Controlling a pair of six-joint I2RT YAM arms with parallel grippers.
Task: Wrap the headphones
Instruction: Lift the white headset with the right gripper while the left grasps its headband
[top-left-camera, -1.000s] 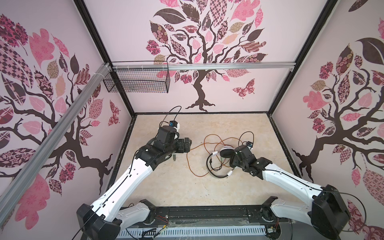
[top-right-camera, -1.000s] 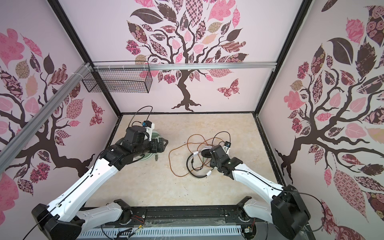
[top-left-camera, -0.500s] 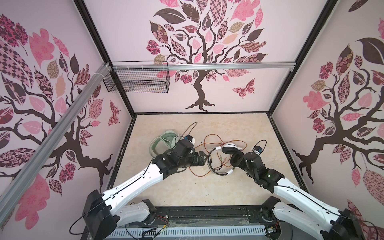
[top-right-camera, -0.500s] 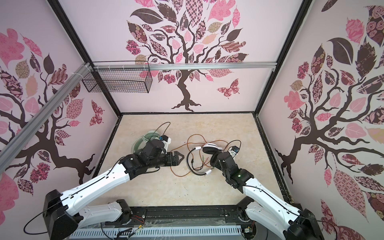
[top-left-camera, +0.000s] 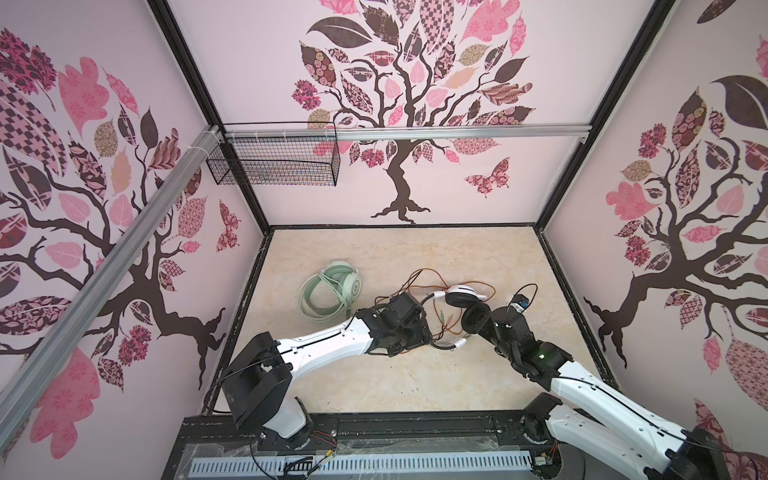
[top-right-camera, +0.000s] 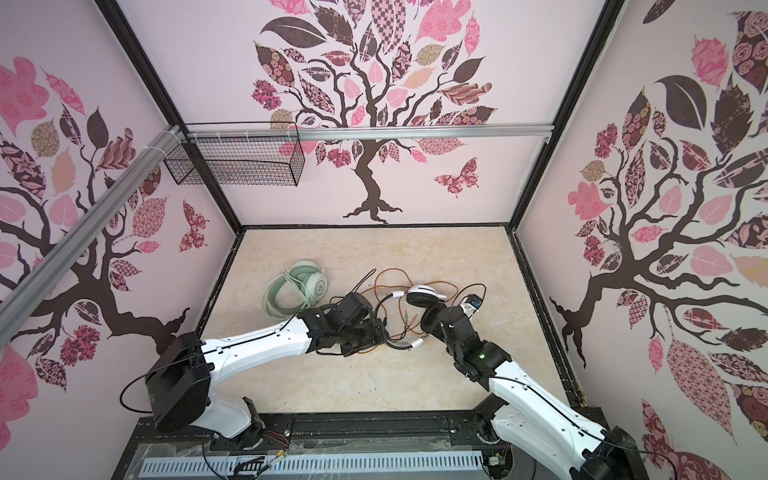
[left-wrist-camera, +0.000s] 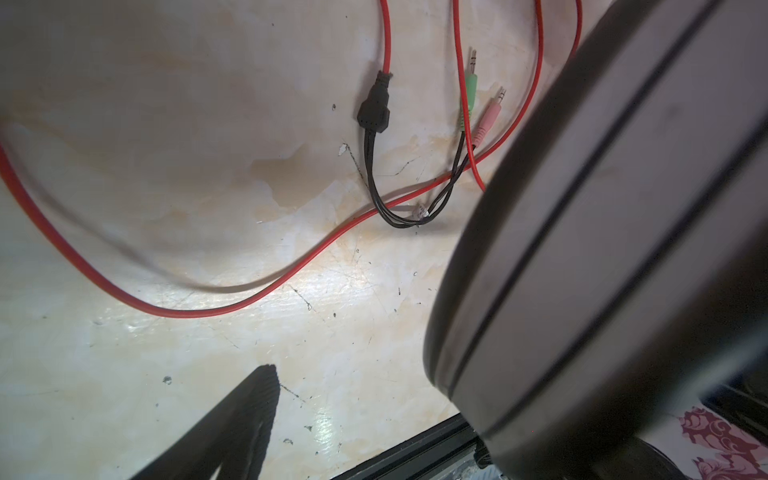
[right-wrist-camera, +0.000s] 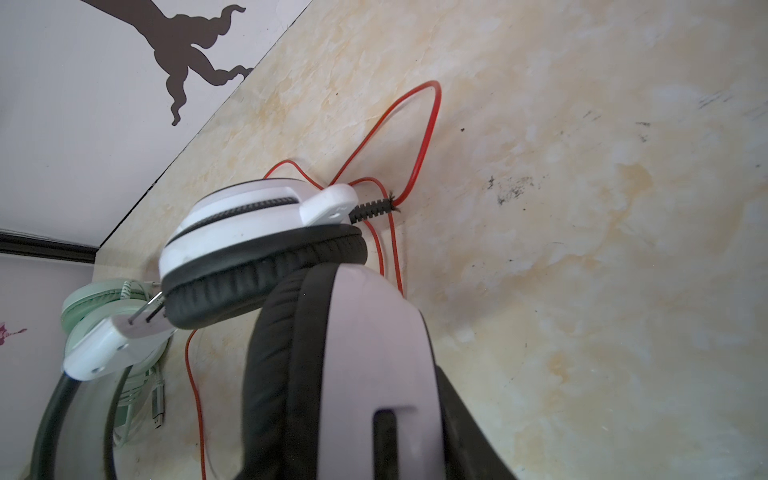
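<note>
On the desk (top-left-camera: 374, 386), the wrapped mint-green headset (top-left-camera: 332, 286) lay near the left edge, and the white-and-black headset (top-left-camera: 461, 296) sat near the middle, one earcup pinched by the right gripper (top-left-camera: 482, 322). The left gripper (top-left-camera: 426, 334), spread wide, hovered low beside the headband. The sprawling orange-red cable (left-wrist-camera: 232, 309) and its plugs (left-wrist-camera: 486, 120) could snag on either arm during winding, or the earcup could slip.
</note>
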